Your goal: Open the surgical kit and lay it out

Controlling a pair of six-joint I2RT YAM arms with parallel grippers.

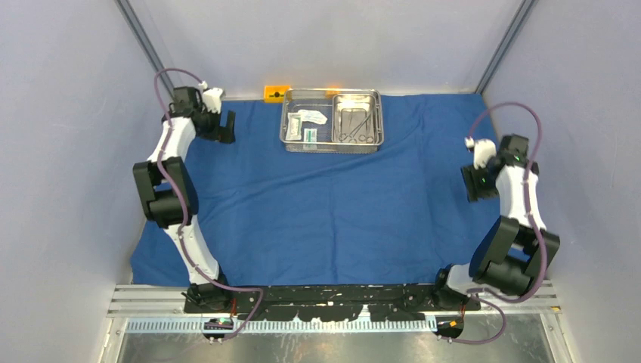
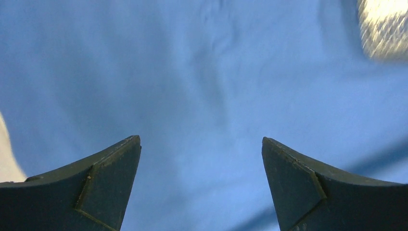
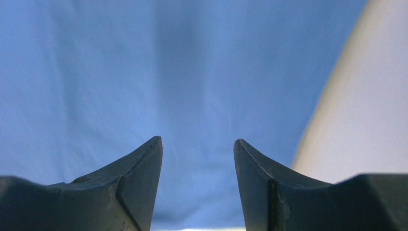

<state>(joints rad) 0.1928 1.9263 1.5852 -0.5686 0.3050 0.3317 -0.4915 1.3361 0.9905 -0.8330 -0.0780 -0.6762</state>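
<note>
Top external view: we saw the blue cloth wrap (image 1: 317,212) spread flat over the surface, reaching from the near edge to the far wall.
Kit position: the steel mesh basket (image 1: 332,148) sat on the cloth at the far middle, well apart from both arms.
Basket contents: the smaller solid steel tray (image 1: 351,106) lay in the basket's right half with the thin scissors and forceps (image 1: 355,134) inside it. The white-green packets (image 1: 308,119) lay in the left half, and we could not separate all three.
Orange block (image 1: 276,92): it stood just beyond the basket's far left corner.
Left gripper (image 1: 225,126): it hung over the far left part of the cloth with its jaws spread wide and nothing between them. The left wrist view showed bare cloth below and a blurred bit of the basket at upper right.
Right gripper (image 1: 476,184): it hung at the cloth's right edge, about mid-depth, with its jaws parted less widely and empty. The right wrist view showed cloth and a pale wall to the right.
Step in hand: we judged the unwrapping done and the laying out not yet begun, since everything was inside the basket.
Next move: we judged it called for one arm to reach to the basket and lift out the tray or a packet. The other could steady the basket's rim so the light mesh would not slide on the cloth.
</note>
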